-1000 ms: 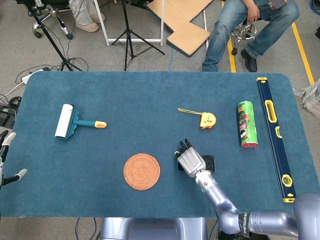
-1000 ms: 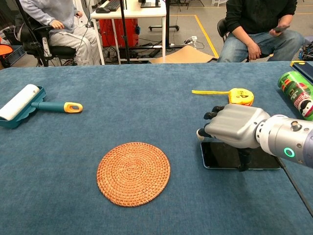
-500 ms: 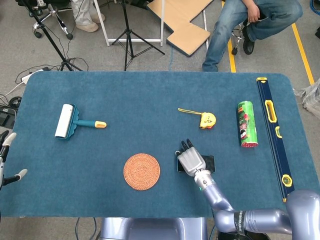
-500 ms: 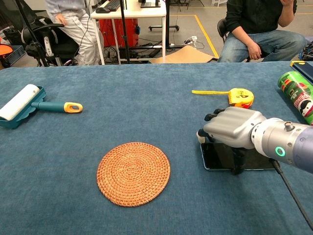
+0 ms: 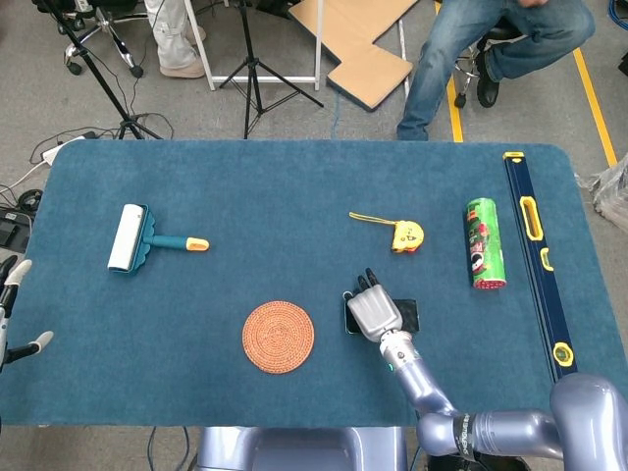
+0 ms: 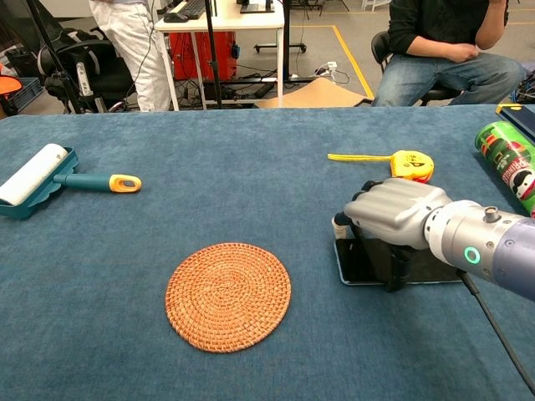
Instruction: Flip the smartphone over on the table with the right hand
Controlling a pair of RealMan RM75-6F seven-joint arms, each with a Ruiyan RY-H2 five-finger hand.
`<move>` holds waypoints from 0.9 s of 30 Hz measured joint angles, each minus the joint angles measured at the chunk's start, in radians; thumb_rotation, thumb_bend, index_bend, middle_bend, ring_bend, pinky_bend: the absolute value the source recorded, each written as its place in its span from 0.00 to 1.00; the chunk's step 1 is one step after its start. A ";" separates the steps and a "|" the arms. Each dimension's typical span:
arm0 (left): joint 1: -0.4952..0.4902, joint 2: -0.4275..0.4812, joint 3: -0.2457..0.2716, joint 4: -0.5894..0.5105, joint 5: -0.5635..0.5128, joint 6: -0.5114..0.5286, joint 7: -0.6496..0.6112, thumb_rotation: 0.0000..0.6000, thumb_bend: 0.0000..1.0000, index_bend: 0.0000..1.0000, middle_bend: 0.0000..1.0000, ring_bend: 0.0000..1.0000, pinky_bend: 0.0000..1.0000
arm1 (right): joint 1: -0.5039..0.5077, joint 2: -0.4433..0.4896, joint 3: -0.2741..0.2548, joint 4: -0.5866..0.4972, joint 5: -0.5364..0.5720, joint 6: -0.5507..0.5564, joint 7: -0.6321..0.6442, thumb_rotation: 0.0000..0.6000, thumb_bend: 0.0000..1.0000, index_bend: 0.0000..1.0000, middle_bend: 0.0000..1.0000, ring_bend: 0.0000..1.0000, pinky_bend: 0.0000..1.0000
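Note:
The dark smartphone (image 6: 439, 266) lies near the table's front, right of centre, mostly under my right hand (image 6: 393, 213). The hand covers it palm down. Its fingers curl over the far edge and its thumb (image 6: 398, 269) presses at the near edge, so it grips the phone across its width. From the head view the phone's right end (image 5: 411, 316) and a strip of its left end show beside the right hand (image 5: 374, 312). My left hand (image 5: 14, 316) hangs off the table's left edge, fingers apart and holding nothing.
A woven round coaster (image 6: 228, 296) lies just left of the phone. A yellow tape measure (image 6: 410, 164) sits behind the hand. A green can (image 5: 483, 243) and a long level (image 5: 535, 255) lie to the right. A lint roller (image 5: 137, 238) is far left.
The right hand has closed down over the phone, thumb reaching its near edge. Hand and phone have slid a little to the left. The left hand has not moved.

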 measured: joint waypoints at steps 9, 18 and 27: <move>0.002 0.002 0.002 -0.002 0.004 0.003 -0.005 1.00 0.00 0.00 0.00 0.00 0.00 | -0.047 0.035 0.056 -0.005 -0.202 -0.008 0.405 1.00 0.19 0.43 0.47 0.15 0.08; -0.001 0.004 0.004 -0.002 0.004 -0.003 -0.009 1.00 0.00 0.00 0.00 0.00 0.00 | -0.113 0.064 0.134 0.002 -0.350 -0.026 1.003 1.00 0.24 0.44 0.47 0.13 0.09; -0.002 0.002 0.008 -0.004 0.007 -0.006 -0.003 1.00 0.00 0.00 0.00 0.00 0.00 | -0.197 0.071 0.192 0.041 -0.394 -0.085 1.608 1.00 0.34 0.44 0.47 0.11 0.09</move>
